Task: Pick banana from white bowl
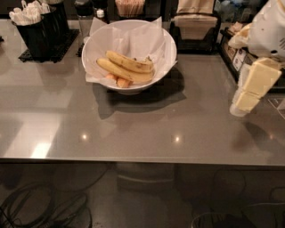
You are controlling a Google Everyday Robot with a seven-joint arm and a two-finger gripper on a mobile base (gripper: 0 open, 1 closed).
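Note:
The white bowl [167, 49], lined with white paper, stands at the back middle of the grey table [133, 129]. Two bananas lie in it. The banana [132, 63], shorter, thicker and brown-speckled, lies on top toward the back. A longer, cleaner banana [119, 72] lies just in front of it, over some orange pieces [119, 82]. My gripper [242, 101], cream-coloured, hangs over the table's right side, well to the right of the bowl and apart from it.
A black caddy of white plastic cutlery [38, 24] stands at the back left. A bottle [84, 13], a cup of sticks [129, 6] and a napkin holder [194, 24] line the back. A black rack [234, 55] is at the right. The table's front edge [142, 159] runs across.

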